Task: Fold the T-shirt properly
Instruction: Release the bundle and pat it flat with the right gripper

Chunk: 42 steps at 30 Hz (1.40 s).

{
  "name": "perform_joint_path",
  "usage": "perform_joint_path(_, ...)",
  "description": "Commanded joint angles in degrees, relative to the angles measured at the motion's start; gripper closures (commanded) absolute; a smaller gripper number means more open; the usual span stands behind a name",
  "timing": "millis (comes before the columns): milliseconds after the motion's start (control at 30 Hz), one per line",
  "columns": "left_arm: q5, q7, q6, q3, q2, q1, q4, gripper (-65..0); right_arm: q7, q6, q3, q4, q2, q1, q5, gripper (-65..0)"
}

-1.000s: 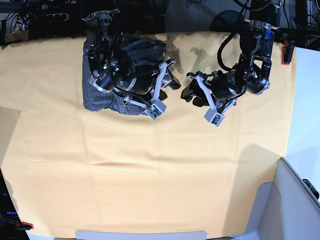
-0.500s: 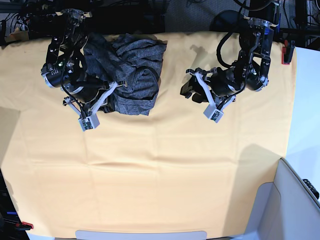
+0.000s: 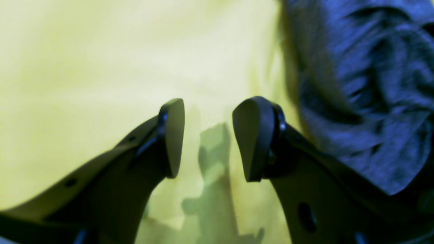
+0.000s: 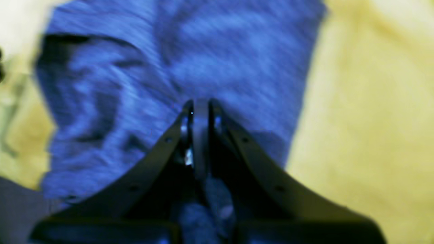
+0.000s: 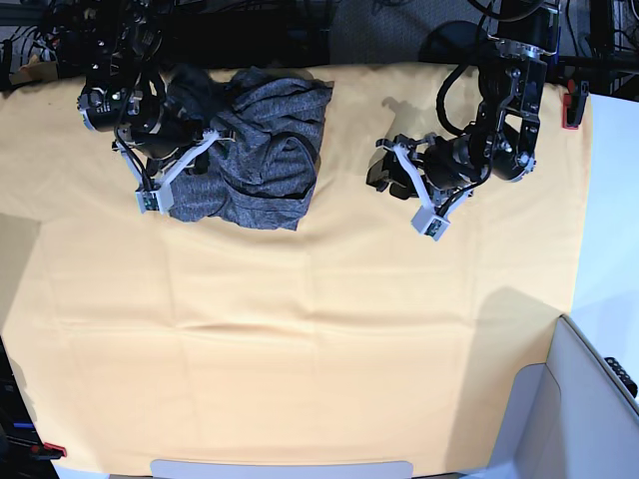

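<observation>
left gripper (image 3: 208,139): jaws apart, empty | right gripper (image 4: 200,108): jaws closed, pointing down

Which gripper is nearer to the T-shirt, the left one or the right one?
The right. The right gripper is shut above the T-shirt at its edge. The left gripper hangs open over the bare yellow cloth, beside the shirt, not touching it.
</observation>
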Motion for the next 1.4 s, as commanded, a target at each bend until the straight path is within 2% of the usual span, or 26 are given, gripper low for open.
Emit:
perform_joint_path(0,-0.9,-1.8,-0.3,-0.3,-0.3,-1.0,0.9,-27.2,1.0,-0.1,0.0,1.1,0.5,0.7,0.4,0.0)
perform_joint_path(233,-0.9,-3.4,-0.4,0.2,-0.3,-1.0,0.9,-27.2,0.5,0.1,-1.5,0.9,0.9,-0.3,0.5,0.0)
perform_joint_path(367,-0.9,-3.4,-0.4,0.0,-0.3,-1.0,0.8,-27.2,0.5,0.1,-10.2,0.9,2.7,-0.1,0.6,0.0)
perform_joint_path(600,-0.9,-3.6,-0.4,-0.1,-0.3,-1.0,-0.8,-27.2,0.5,0.3,-26.6,0.9,3.5,1.9,0.6,0.0)
perform_joint_path(733,-0.9,-3.7,-0.4,-0.1,-0.3,-1.0,-0.8,-27.2,0.5,0.3,-32.1,0.8,3.9,3.2,0.7,0.0)
perform_joint_path(867,-0.9,-3.7,-0.4,-0.1,-0.3,-1.0,-0.8,-27.2,0.7,0.3,-32.2,0.8,3.9,3.3,1.2,0.0)
perform_joint_path(1000,-0.9,-3.7,-0.4,-0.2,-0.3,-1.0,-0.8,-27.2,1.1,0.3,-31.9,0.9,3.9,4.5,6.3,0.0)
perform_joint_path(1200,-0.9,-4.7,-0.4,-0.3,-0.3,-0.6,-0.6,-27.2,6.4,-0.1,-31.6,0.9,4.3,8.5,9.7,0.0)
perform_joint_path(1300,-1.0,-6.1,-0.4,-0.3,-1.6,-0.5,-0.3,-27.2,10.0,-0.2,-25.9,0.8,3.9,9.5,9.7,0.0)
perform_joint_path(1367,-1.0,-6.2,-0.3,-0.3,-2.0,0.3,0.8,-27.2,11.9,-0.2,-20.4,0.7,3.9,9.6,10.1,-2.5)
